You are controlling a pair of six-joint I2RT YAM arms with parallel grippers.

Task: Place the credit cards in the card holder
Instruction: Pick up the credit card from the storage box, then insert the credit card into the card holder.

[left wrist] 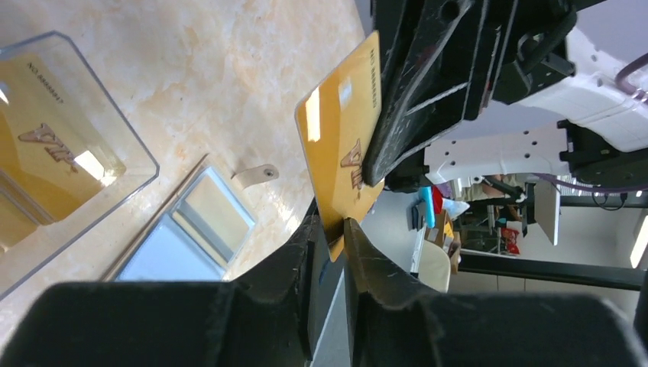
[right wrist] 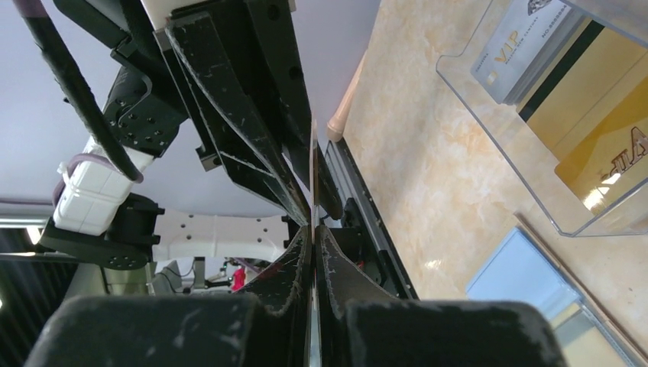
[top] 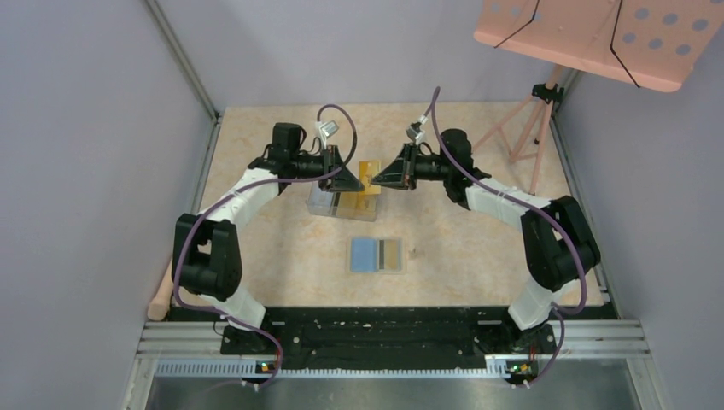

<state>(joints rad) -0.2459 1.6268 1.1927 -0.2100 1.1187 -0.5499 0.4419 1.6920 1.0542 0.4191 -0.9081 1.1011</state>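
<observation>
A golden-yellow credit card [top: 368, 175] stands upright above the table, held by my right gripper alone. My left gripper [top: 353, 181] is opening around its lower corner; in the left wrist view the card [left wrist: 340, 130] rises from that gripper [left wrist: 337, 227]. My right gripper [top: 382, 179] is shut on the same card, which is edge-on [right wrist: 312, 176] between its fingers [right wrist: 313, 229]. The card holder [top: 378, 254] lies open and flat, blue pockets up, nearer the arms. It also shows in the left wrist view [left wrist: 187, 233] and in the right wrist view [right wrist: 535, 283].
A clear plastic box [top: 337, 203] lies below the grippers with more gold cards [left wrist: 46, 153] and a silver one [right wrist: 523, 46] in it. A pink stand [top: 529, 128] is at the back right. A wooden stick [top: 160, 295] lies at the table's left edge.
</observation>
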